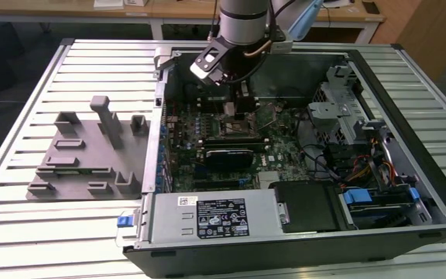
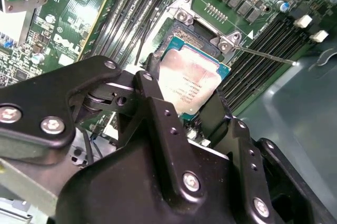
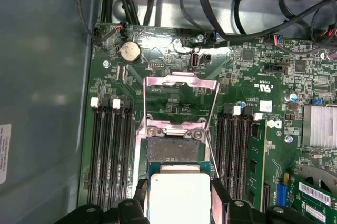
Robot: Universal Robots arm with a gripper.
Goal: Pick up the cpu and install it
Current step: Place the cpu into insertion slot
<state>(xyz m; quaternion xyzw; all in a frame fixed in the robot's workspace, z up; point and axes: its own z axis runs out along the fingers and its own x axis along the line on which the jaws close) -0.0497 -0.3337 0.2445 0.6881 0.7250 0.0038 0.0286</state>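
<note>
Silver-topped, the cpu [image 3: 179,199] sits clamped between the gripper's [image 3: 179,195] fingers [image 3: 141,192]; we judge it seemingly hovering just short of the open socket [image 3: 174,150], which in the exterior view lies toward ten o'clock from the case's [image 1: 301,256] middle.

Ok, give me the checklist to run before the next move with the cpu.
1. The end effector shut on the cpu, a finger on each side: ok.
2. The load plate swung open: ok.
3. Visible part of the socket bare: ok.
4. The retention lever clear of the cpu: ok.
5. Edges of the cpu parallel to the socket: ok.
6. Height of the cpu above the socket: cannot tell.
</note>
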